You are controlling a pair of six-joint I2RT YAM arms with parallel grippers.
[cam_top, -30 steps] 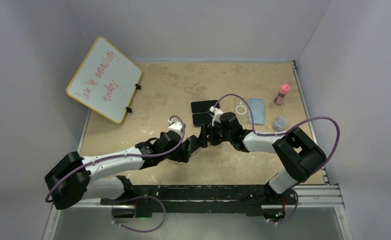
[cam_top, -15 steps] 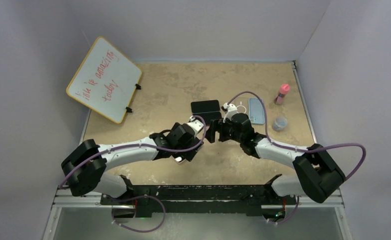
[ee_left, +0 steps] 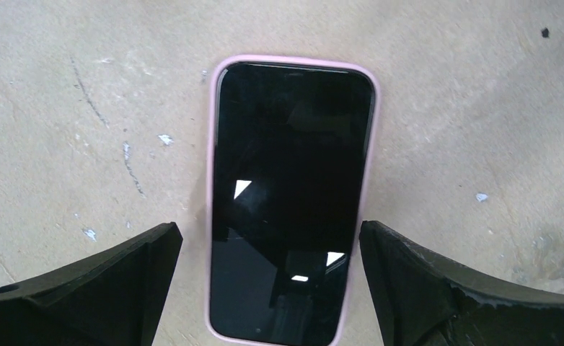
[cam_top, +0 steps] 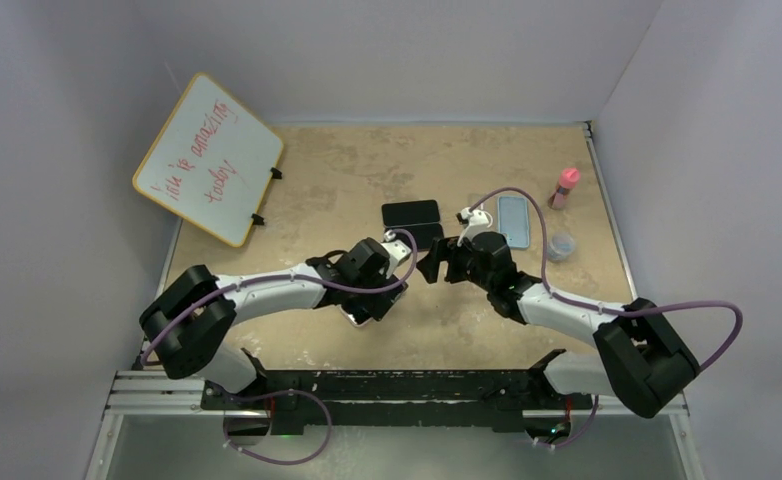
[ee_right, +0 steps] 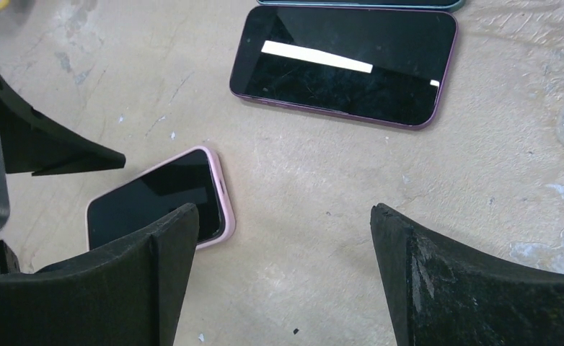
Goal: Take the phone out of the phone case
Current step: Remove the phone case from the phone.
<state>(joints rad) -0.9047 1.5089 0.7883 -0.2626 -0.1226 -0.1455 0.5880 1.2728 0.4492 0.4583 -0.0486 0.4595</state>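
A phone in a pink case lies flat on the table, screen up. It also shows in the right wrist view, and its edge peeks out under the left arm in the top view. My left gripper is open just above it, with one finger on each side of the phone's near half, not touching it. It shows in the top view too. My right gripper is open and empty over bare table just right of the phone, also seen in the top view.
Two bare dark phones lie just beyond the grippers, the nearer one purple-rimmed. A blue case, a pink bottle and a clear lid sit at the right. A whiteboard leans at the far left.
The grippers were close together a second ago. The left gripper has swung right over the pink-cased phone, and the right gripper has drawn back to the right.
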